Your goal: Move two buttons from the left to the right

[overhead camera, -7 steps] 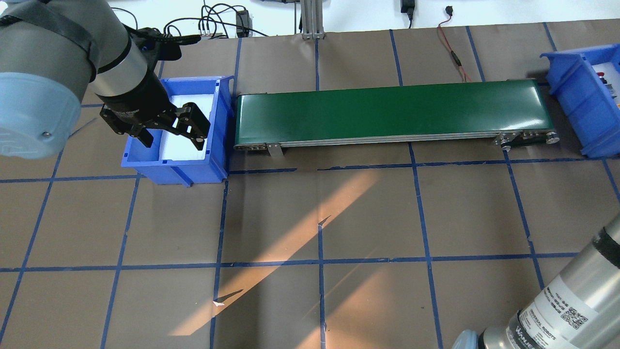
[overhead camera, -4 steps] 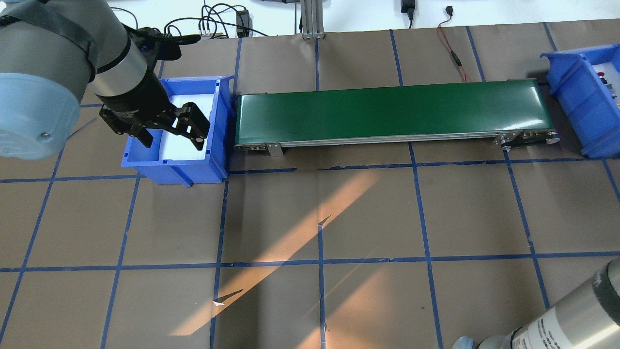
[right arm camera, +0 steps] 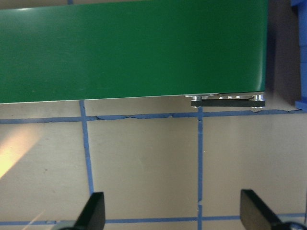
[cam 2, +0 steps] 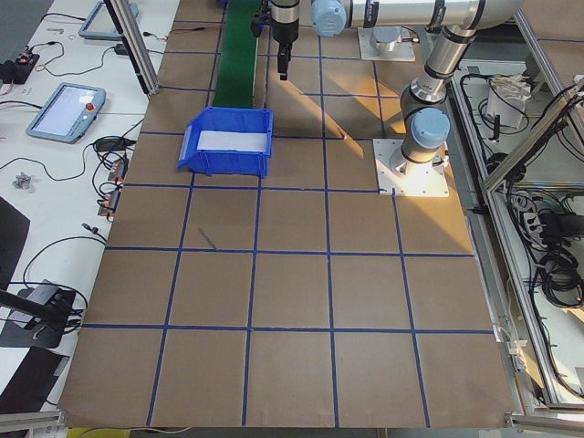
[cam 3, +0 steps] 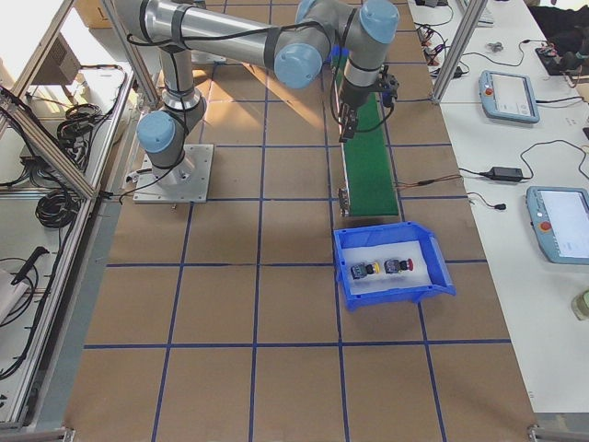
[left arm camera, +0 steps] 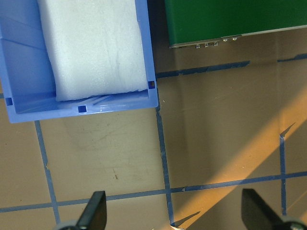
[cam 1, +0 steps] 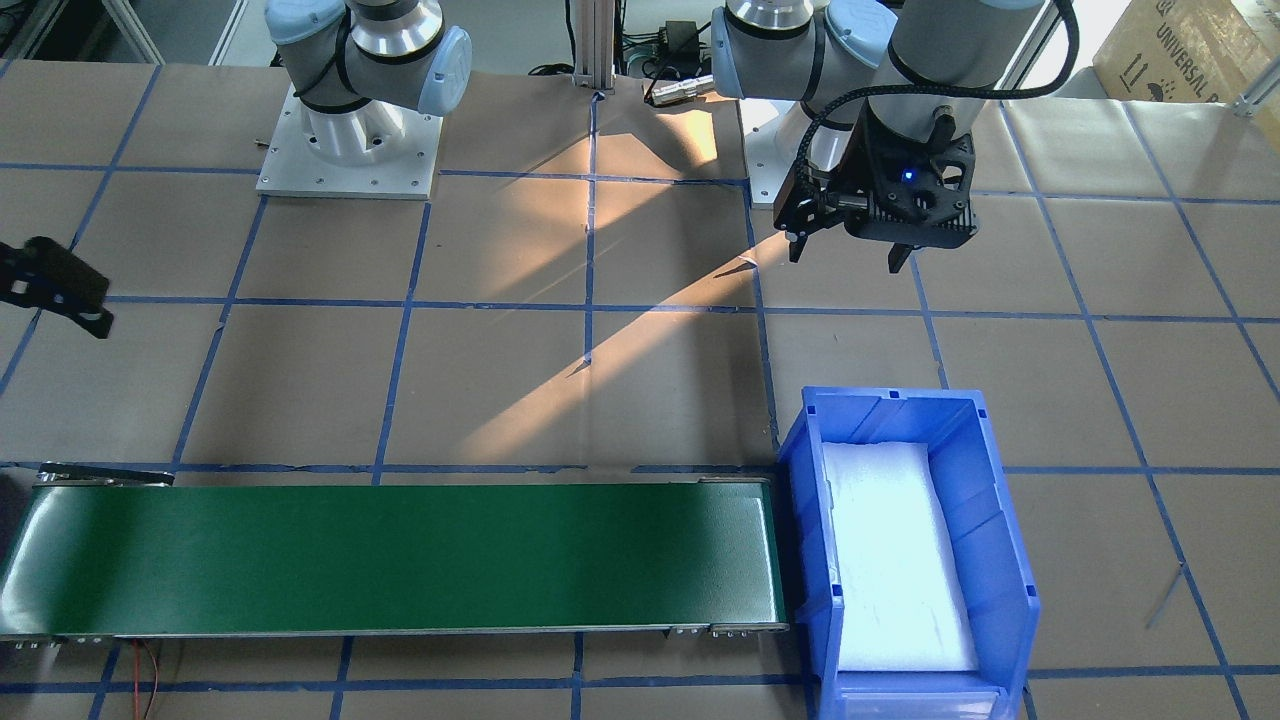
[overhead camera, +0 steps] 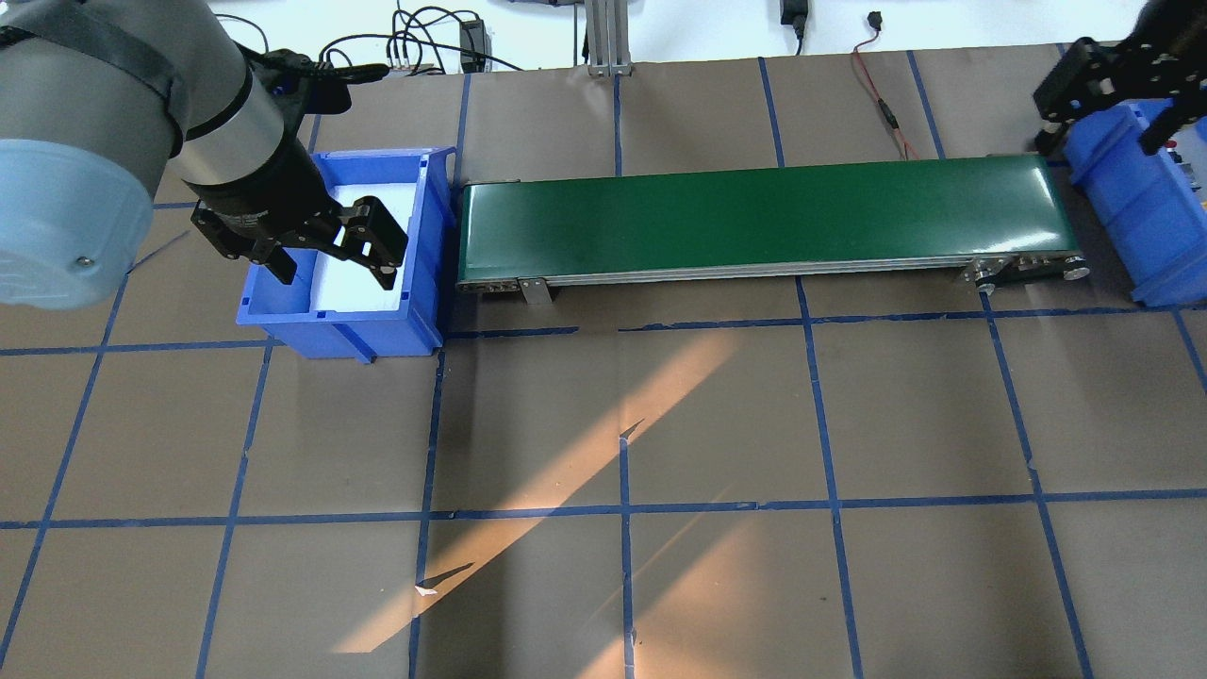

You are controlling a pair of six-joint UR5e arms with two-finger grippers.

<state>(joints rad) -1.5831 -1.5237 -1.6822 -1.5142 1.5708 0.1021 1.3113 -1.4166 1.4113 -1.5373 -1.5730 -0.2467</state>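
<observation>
The yellow button (cam 3: 366, 270) and the red button (cam 3: 398, 266) lie side by side on white foam in the right blue bin (cam 3: 391, 296). My right gripper (overhead camera: 1099, 135) is open and empty, high up on the robot's side of the conveyor, near its right end; it also shows at the front view's left edge (cam 1: 60, 290). My left gripper (overhead camera: 335, 261) is open and empty, raised near the left blue bin (overhead camera: 339, 330), which holds only white foam. The front view shows it (cam 1: 845, 255) on the robot's side of that bin (cam 1: 800, 500).
A green conveyor belt (overhead camera: 764, 217) runs between the two bins; it also shows in the front view (cam 1: 400, 555). Brown paper with a blue tape grid covers the table. Cables and a metal post (overhead camera: 606, 38) stand at the far edge.
The right arm has left the overhead view's lower right corner, and its gripper now shows at the top right by the right bin. The left gripper has barely moved.
</observation>
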